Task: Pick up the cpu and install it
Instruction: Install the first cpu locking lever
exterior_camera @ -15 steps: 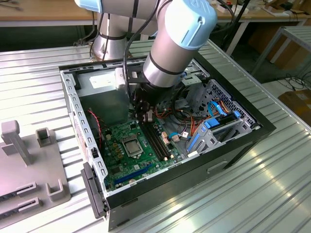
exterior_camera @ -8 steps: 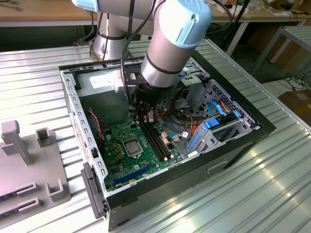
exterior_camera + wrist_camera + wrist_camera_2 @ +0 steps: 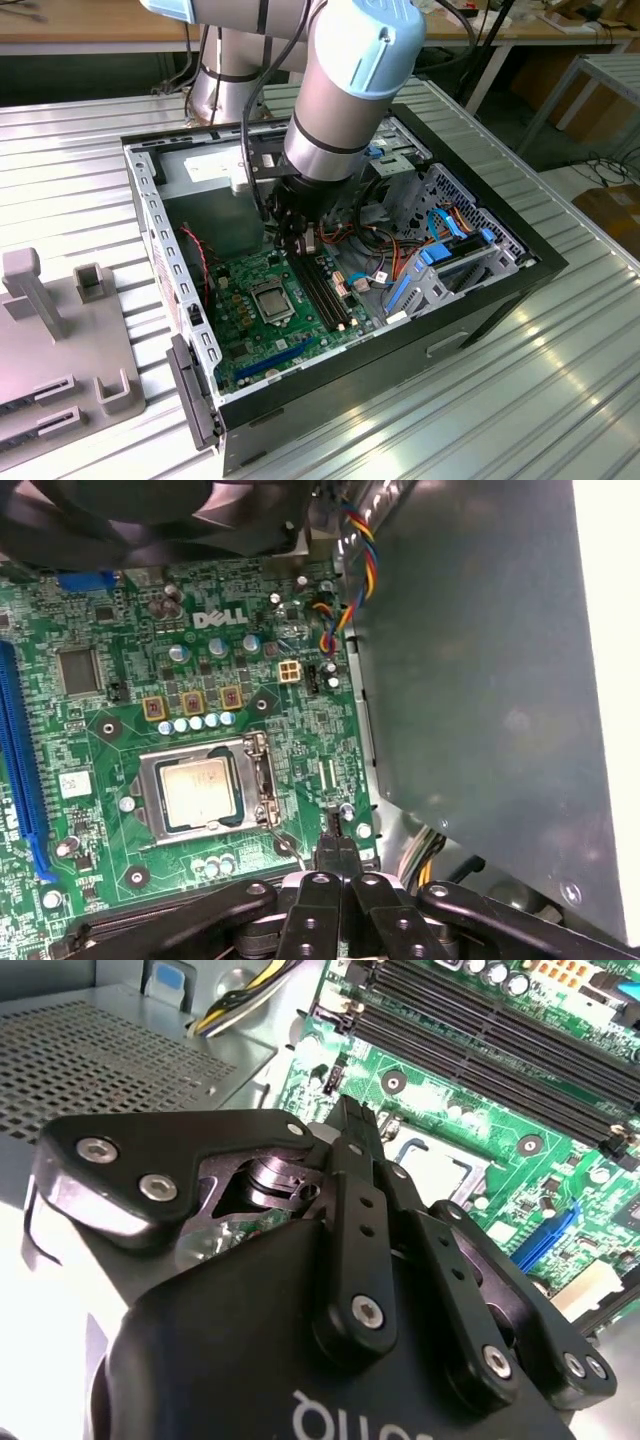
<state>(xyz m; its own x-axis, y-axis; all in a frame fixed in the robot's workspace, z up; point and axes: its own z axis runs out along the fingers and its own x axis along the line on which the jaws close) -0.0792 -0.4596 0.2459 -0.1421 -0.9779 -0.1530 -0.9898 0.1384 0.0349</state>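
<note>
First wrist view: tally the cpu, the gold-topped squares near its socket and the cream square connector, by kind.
cpu: 1
gold-topped squares: 3
cream square connector: 1
Total: 5

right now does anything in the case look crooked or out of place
Nothing stands out. The cpu lies flat and square in the socket on the green motherboard, edges in line with the frame. The hand sits closed beside the socket, holding nothing.
</note>
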